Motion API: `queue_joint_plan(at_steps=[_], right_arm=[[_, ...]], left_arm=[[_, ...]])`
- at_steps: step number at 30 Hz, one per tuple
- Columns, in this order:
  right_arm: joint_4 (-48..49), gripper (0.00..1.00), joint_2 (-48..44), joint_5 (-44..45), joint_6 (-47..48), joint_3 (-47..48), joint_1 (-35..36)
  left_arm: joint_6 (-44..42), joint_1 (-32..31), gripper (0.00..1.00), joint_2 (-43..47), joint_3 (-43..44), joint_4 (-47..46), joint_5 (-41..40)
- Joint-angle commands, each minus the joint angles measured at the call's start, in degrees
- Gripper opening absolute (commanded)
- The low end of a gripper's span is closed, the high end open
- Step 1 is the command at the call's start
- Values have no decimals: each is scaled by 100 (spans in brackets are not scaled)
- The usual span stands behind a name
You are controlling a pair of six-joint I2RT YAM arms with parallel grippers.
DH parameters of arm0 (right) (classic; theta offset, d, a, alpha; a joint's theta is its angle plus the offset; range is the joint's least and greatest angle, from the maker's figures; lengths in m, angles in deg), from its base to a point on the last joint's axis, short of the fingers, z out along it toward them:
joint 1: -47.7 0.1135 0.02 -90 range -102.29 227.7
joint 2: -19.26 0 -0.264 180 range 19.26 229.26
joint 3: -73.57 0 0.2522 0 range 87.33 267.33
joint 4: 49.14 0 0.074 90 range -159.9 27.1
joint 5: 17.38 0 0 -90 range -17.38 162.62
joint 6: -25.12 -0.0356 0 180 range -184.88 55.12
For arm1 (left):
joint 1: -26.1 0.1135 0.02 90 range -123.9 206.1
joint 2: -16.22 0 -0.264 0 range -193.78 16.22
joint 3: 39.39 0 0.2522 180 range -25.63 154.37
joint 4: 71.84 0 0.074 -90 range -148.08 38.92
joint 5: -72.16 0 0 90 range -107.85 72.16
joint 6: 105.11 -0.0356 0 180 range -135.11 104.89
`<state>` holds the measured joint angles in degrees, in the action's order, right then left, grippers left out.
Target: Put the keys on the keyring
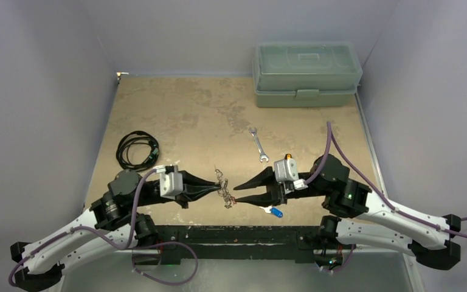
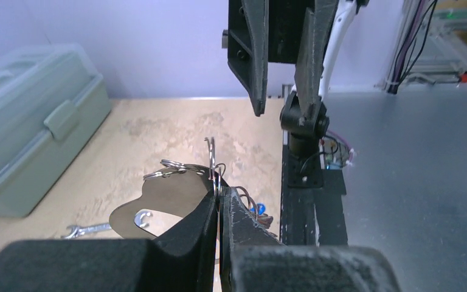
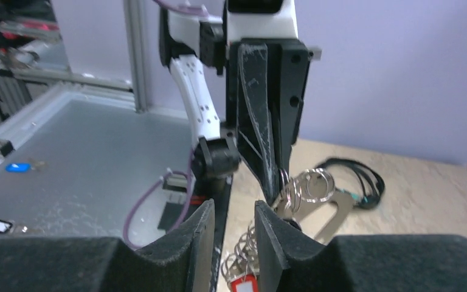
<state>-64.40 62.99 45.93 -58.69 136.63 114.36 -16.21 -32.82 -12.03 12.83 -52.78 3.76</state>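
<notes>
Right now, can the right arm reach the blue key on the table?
Probably yes. The blue key lies uncovered on the table beside the right gripper, whose jaws stand open. The gripper points past it, so the arm must likely draw back first.

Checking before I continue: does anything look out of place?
Yes: a blue-headed key lies loose by the near edge of the table, beside the right gripper, apart from the keyring, which hangs pinched in the left gripper.
</notes>
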Motion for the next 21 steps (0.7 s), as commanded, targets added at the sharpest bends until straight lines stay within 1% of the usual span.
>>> queue_joint_plan(at_steps=[1, 4, 7, 10, 15, 21], right_arm=[[1343, 32, 227, -647, -484, -119, 23], [1715, 31, 425, -828, -584, -126, 23], [1824, 29, 640, -907, -584, -69, 23], [1805, 28, 839, -941, -583, 20, 23], [1801, 29, 884, -700, -580, -33, 23], [1423, 31, 847, -412, -549, 5, 23]], left_arm=[[389, 29, 0, 271, -202, -1103, 305], [418, 29, 0, 333, -242, -1181, 430], [451, 29, 0, 367, -266, -1198, 505], [479, 38, 0, 394, -275, -1199, 534], [505, 46, 0, 472, -318, -1221, 622], [540, 64, 0, 497, -352, -1272, 815]])
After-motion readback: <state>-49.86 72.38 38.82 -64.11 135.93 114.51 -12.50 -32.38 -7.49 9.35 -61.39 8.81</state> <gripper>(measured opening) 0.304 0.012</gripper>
